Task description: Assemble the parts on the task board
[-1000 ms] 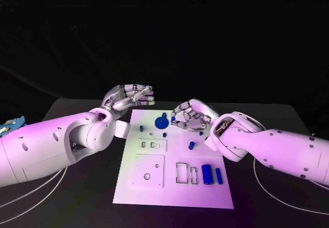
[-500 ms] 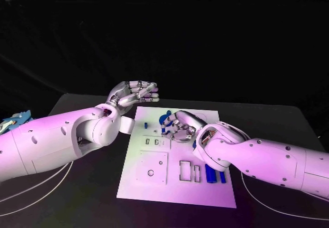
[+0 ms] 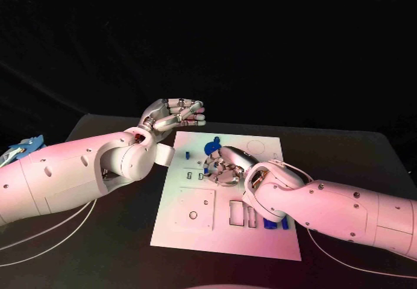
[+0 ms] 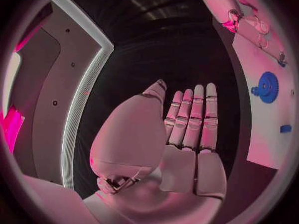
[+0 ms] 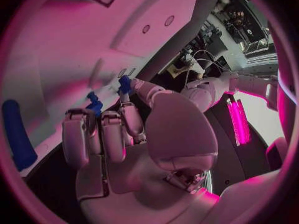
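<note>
No readable writing or brand marks on any surface.

Task board (image 3: 261, 238): one white plate lying flat in the middle of the black tabletop (image 3: 348, 156), long side running away from the robot. Cut-outs seen in the head view: a square recess with a small oval hole on the near left, two narrow rectangular slots beside it, and a faint circle outline at the far right corner.

Blue parts counted in the head view: one gear (image 3: 211, 147) at the far end of the board, one small peg (image 3: 184, 155) left of the gear, and at least one cylinder (image 3: 270, 223) at the near right, partly hidden under the right forearm. Exact total cannot be told, as the right hand covers the board's middle.

Right hand (image 3: 228, 167): over the board's centre, palm down, just near of the gear. In the right wrist view its fingers (image 5: 106, 134) are curled downward with small blue pieces (image 5: 94, 104) just beyond the fingertips; whether it grips one cannot be told.

Left hand (image 3: 174, 114): raised off the far left corner of the board, well clear of the parts, holding nothing. In the left wrist view its fingers (image 4: 193, 114) lie straight and side by side, thumb alongside, with the gear (image 4: 267, 87) off to one side on the board.
</note>
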Controlling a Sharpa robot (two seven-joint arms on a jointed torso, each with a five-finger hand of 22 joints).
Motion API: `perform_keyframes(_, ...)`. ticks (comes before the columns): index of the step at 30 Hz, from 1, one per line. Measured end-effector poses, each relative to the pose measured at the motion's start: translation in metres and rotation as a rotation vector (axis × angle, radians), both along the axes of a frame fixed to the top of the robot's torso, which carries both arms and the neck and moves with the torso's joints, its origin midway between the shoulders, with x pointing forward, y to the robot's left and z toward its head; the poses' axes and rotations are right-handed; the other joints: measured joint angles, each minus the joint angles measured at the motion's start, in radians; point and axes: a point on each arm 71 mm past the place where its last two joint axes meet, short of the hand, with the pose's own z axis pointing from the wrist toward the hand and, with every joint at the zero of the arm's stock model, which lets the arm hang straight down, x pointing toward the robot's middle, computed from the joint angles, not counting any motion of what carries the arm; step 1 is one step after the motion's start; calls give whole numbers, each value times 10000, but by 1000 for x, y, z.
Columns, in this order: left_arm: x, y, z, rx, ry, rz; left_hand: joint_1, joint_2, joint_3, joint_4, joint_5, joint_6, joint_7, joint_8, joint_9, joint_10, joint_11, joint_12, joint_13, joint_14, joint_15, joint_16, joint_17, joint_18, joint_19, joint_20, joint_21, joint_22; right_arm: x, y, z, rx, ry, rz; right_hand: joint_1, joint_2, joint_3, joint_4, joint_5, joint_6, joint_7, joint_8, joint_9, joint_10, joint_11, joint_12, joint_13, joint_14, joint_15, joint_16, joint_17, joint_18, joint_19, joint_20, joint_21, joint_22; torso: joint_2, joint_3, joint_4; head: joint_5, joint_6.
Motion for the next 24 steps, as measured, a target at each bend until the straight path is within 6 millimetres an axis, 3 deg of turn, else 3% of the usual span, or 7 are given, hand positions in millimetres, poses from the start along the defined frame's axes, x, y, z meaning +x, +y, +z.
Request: perform_keyframes(24,0,1,0,8,5,13,0,0,0,0,0,0,0,0,1,0,0,0,0,0,0,0,-2,-1,0,0,0,1,-1,2,-7,-580,-316,132,-91,-94,-31,27,-55,-20,-9,115,3,-36,36,-40,-22,0,0,0,7,0,0,0,0,-3,-12,-7,-8,44,-82)
